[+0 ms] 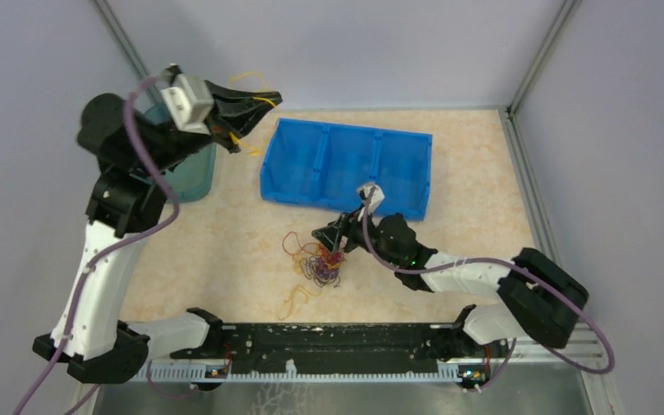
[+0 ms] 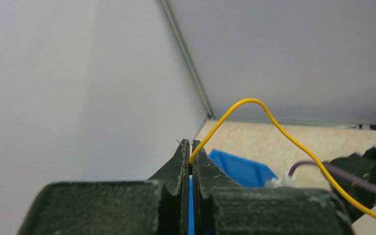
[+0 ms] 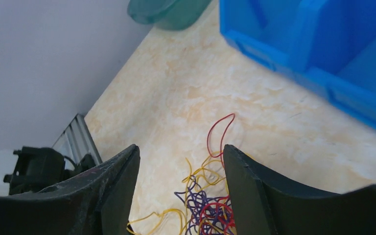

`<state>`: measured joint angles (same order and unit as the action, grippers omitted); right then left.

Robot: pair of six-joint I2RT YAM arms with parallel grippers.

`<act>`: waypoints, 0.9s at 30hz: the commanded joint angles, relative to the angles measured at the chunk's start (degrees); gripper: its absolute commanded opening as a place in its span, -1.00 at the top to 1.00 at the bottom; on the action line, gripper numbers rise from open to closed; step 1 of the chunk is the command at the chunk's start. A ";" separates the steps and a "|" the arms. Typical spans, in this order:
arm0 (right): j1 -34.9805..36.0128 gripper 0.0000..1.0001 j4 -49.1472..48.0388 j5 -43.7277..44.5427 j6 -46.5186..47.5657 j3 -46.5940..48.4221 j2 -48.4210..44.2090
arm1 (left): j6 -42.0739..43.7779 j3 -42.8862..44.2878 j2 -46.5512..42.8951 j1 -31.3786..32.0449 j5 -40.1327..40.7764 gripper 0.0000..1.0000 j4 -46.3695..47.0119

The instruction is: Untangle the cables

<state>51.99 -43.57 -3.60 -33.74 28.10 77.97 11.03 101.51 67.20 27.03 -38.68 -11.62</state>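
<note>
Cable tangle [image 1: 318, 261] just at 7 o'clock of the open right gripper [image 1: 333, 235]; left gripper [image 2: 191, 147] well off at 10 o'clock, pinching a yellow cable [image 2: 247, 100].

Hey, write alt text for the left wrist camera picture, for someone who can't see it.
The left hand is shut on a thin yellow wire, which arcs up and then down to the right. Behind it are a blue plastic bin, a beige marbled tabletop and pale grey walls.

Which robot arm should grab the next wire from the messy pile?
Right, probably. The right gripper is open just above the tangled pile, so it only needs to come down. The left gripper is raised near the back wall, shut on a yellow wire.
</note>
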 commanded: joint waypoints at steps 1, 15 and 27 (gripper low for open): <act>-2.29 -0.30 4.95 8.83 -0.11 -0.12 -10.23 | 6.96 -8.26 2.30 0.17 9.25 1.00 -3.40; -4.55 -0.34 19.68 21.34 3.54 -1.51 -27.29 | 10.19 -14.63 22.14 -6.91 13.49 1.00 -2.79; -5.73 -0.36 19.66 20.51 4.04 -1.20 -27.17 | 7.48 -7.26 37.54 -9.89 7.53 0.99 -8.43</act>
<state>47.05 -22.52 16.67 -30.65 26.13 50.65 20.14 91.20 103.57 16.91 -27.14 -18.28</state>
